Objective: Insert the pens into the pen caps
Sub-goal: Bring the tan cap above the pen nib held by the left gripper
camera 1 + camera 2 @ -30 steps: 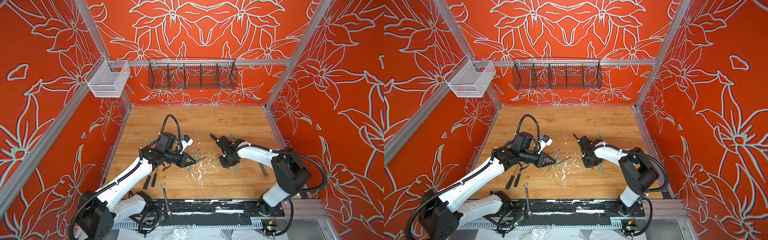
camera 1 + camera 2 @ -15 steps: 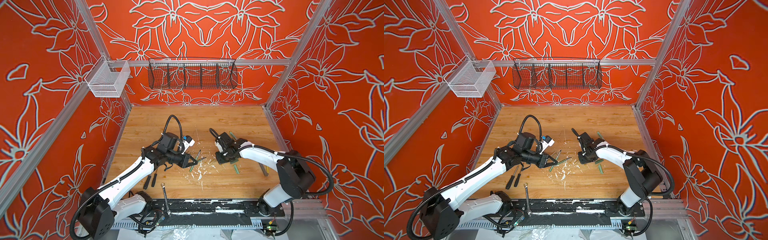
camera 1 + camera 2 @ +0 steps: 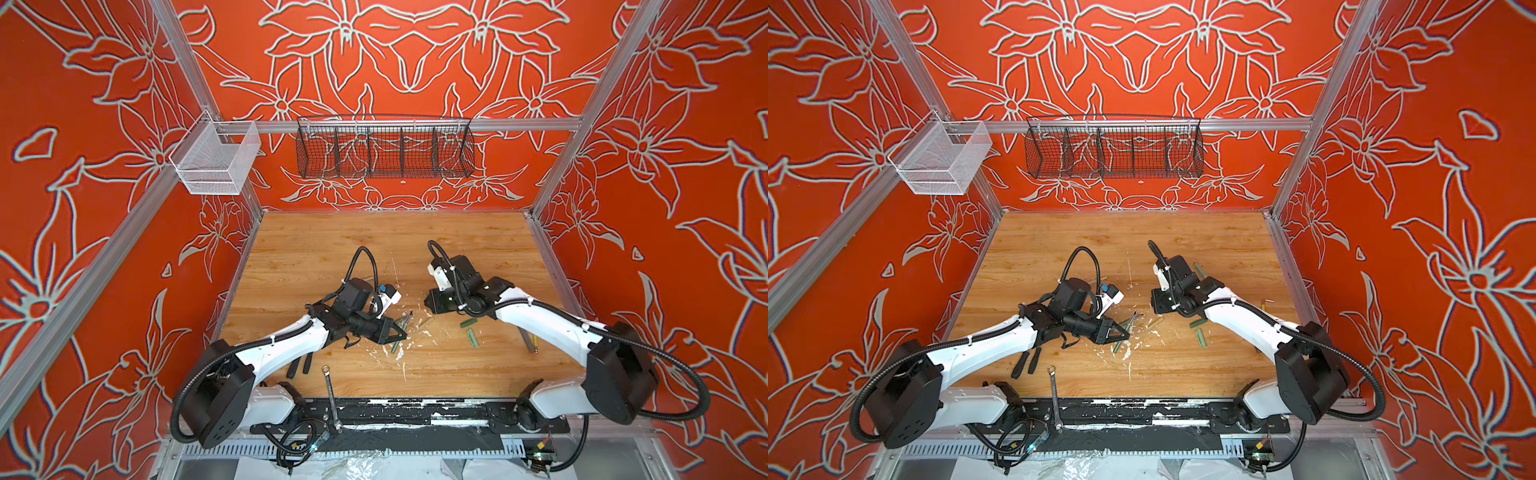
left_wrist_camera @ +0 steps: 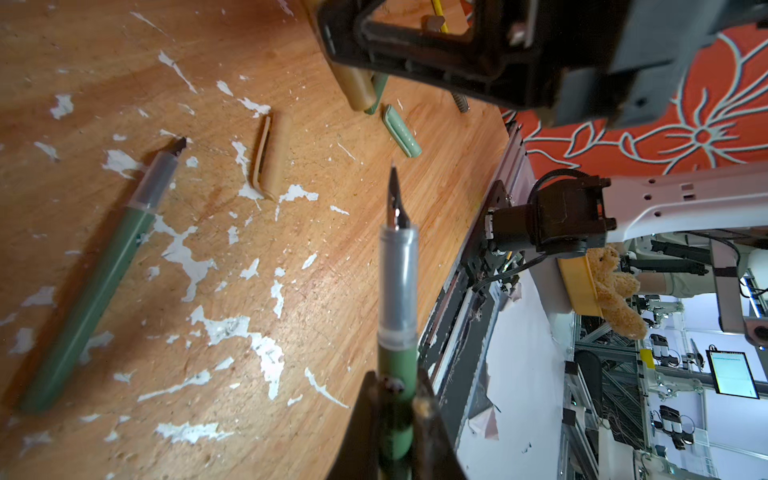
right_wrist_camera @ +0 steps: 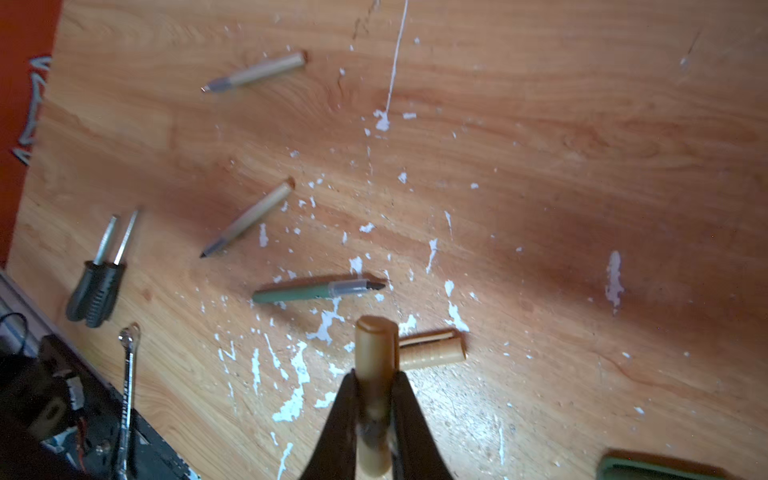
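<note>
The left pincer [image 4: 395, 399] is clamped on a green pen [image 4: 397, 291]. At its two o'clock in both top views, the right pincer [image 5: 374, 386] grips a tan cap [image 5: 372, 345].

Both arms wear white shells [image 3: 282, 345] with bulky black joint housings [image 3: 619, 374]. A ribbed black cable [image 3: 365, 249] arches behind the black triangular left gripper [image 3: 405, 333].

Under me lies a pale wooden tabletop [image 3: 324, 245], scattered with chipped white paint flecks [image 5: 291, 399]. Two black-handled screwdrivers [image 5: 97, 286] lie side by side near its front left edge. A long silver wrench [image 5: 126, 386] lies just beside them, reaching onto the black front rail [image 3: 415, 411]. On my orange flowered back wall [image 3: 411, 54] hangs a black wire basket [image 3: 384, 147], with a white mesh basket [image 3: 216, 160] at the left corner.
</note>
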Tool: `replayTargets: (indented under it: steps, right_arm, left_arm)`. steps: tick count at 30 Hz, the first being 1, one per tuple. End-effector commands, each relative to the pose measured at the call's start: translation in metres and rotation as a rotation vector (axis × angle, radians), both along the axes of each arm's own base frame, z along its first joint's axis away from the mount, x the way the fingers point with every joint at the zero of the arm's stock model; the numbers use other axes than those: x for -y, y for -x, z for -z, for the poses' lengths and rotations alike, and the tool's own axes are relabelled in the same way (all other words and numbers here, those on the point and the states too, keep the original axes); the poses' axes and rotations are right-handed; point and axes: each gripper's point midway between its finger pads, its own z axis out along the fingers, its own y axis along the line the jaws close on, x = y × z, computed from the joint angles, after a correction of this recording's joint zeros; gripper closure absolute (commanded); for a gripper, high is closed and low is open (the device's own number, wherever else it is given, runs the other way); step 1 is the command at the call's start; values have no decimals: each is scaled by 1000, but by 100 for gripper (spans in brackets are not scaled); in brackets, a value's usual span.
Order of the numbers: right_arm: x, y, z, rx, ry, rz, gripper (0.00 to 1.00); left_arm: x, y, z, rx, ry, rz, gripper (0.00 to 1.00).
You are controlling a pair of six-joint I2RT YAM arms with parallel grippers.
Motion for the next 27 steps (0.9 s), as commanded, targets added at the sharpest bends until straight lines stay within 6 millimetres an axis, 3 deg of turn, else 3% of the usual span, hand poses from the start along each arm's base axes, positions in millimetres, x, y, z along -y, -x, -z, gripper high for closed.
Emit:
replayTargets:
  steps: [1,5,10,27]
  right_arm:
    - [-16,-12,-32,43,-144,73,84]
    - [-21,-18,-38,54,-246,138,85]
    - [-19,-19,-30,42,-261,189,85]
    - [-27,-19,-27,44,-263,206,85]
  left_arm:
    - [13,-10,-4,52,65,18,100]
    - [18,-15,7,38,64,23,100]
    - [17,-25,14,56,39,-13,100]
    - [18,-38,14,85,56,-44,100]
